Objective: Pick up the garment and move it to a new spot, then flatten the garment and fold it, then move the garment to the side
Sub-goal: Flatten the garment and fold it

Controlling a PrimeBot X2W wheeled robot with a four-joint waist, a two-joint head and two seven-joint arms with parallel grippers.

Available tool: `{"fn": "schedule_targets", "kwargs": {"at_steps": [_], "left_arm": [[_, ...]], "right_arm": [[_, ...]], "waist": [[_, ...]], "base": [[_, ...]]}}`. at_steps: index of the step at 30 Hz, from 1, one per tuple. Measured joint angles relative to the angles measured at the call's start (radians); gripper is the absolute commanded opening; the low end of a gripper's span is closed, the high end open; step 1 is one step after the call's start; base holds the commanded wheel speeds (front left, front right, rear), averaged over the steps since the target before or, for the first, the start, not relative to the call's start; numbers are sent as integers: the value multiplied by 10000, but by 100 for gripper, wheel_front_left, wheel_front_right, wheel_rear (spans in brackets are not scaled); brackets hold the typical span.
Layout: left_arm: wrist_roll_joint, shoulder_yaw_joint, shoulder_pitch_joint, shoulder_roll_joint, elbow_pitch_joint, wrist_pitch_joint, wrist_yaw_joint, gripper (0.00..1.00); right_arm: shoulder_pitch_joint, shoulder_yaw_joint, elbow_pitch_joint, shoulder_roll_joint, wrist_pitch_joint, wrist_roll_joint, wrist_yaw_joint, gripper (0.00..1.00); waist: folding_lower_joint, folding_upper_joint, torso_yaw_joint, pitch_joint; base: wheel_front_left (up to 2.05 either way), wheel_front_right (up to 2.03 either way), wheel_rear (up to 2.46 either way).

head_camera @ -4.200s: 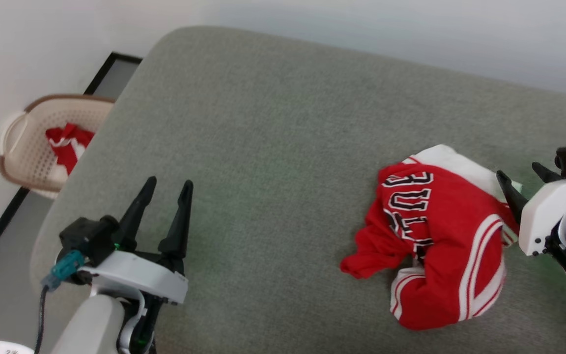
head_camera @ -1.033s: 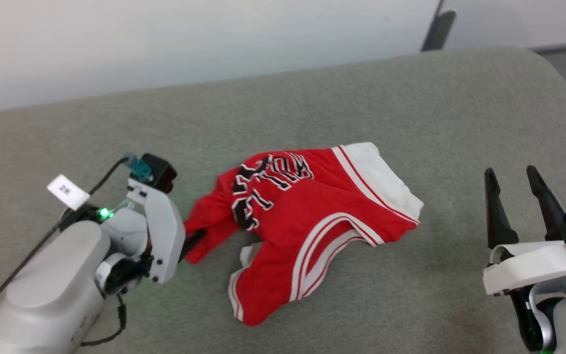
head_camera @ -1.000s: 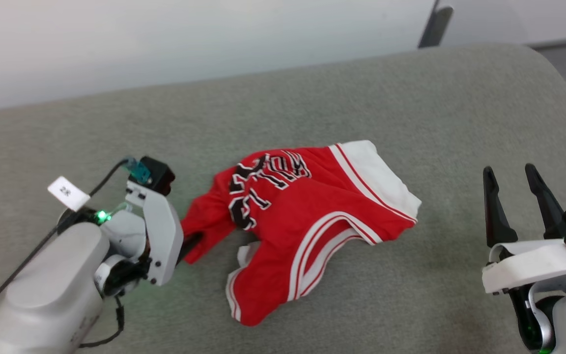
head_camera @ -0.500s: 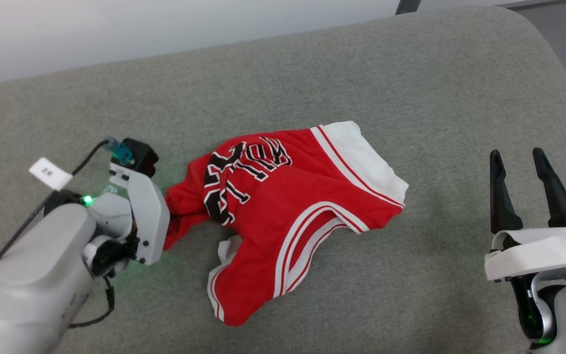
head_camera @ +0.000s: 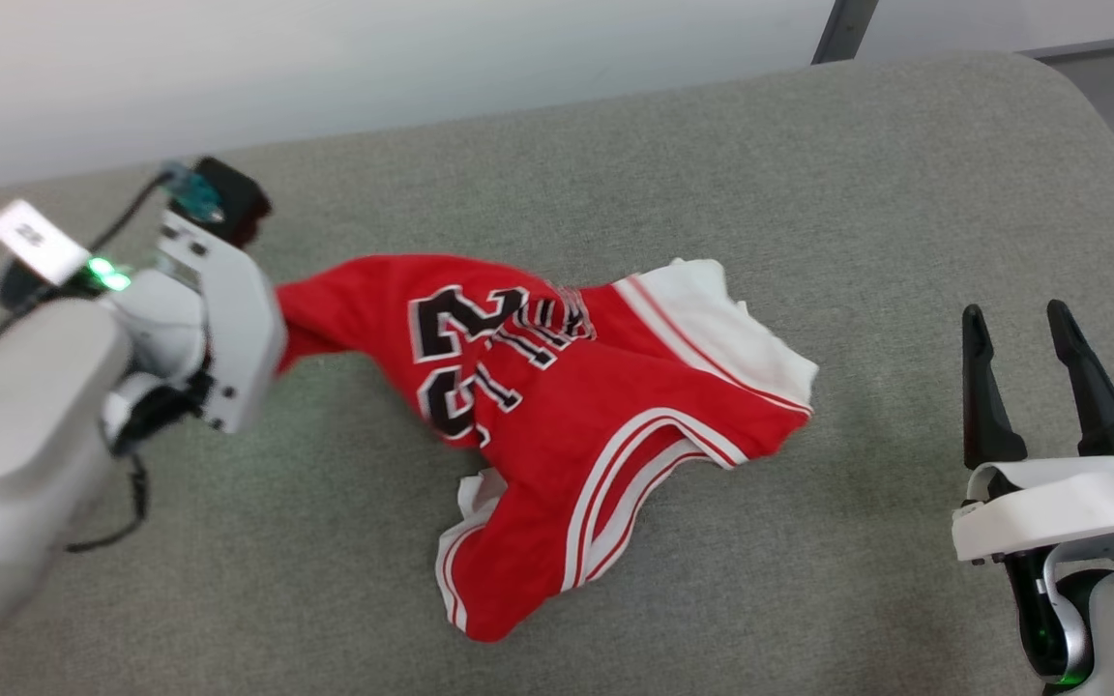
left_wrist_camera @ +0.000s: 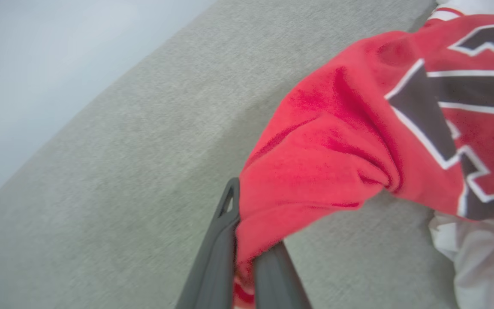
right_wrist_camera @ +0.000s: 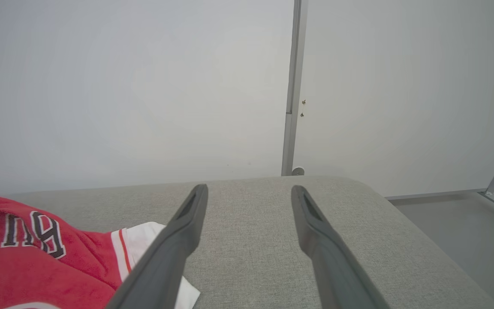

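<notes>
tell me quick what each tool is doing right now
left tool: closed, holding a red fold of the garment
right tool: open, holding nothing

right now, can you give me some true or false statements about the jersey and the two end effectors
1. The left end effector is shut on a red end of the garment. True.
2. The right end effector grips the garment's white sleeve. False: it is open, holds nothing, and stands apart from the garment.
3. The garment lies flat and fully spread on the grey surface. False: it is bunched and creased, with one end drawn out toward the left end effector.
4. Black lettering outlined in white shows on the garment. True.
</notes>
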Motion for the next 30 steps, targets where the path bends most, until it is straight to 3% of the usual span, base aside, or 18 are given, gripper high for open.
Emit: {"fn": "schedule_targets", "kwargs": {"at_steps": [12, 22, 23, 25, 26, 30], "left_arm": [[1327, -418, -671, 696, 2334, -1430, 94, 0], [654, -437, -427, 58, 3858, -1883, 35, 0], [594, -460, -371, -33, 3935, -1885, 35, 16], [454, -479, -316, -176, 4031, -1914, 31, 78], [330, -474, -315, -240, 4077, -1918, 29, 100], [8, -610, -300, -393, 3944, -1816, 23, 100]], "right_arm": [[133, 86, -4, 10, 40, 0, -2, 100], [101, 127, 0, 38, 67, 15, 0, 100], [91, 146, 31, 42, 65, 17, 0, 100], [38, 180, 73, 44, 58, 23, -2, 100], [-14, 201, 82, 42, 50, 36, 0, 100], [-48, 230, 115, -2, 33, 48, 0, 100]], "waist": [[0, 0, -323, 42], [0, 0, -402, 228], [0, 0, -386, 237], [0, 0, -351, 254], [0, 0, -331, 255], [0, 0, -207, 222]], "base": [[0, 0, 0], [0, 0, 0], [0, 0, 0], [0, 0, 0], [0, 0, 0], [0, 0, 0]]}}
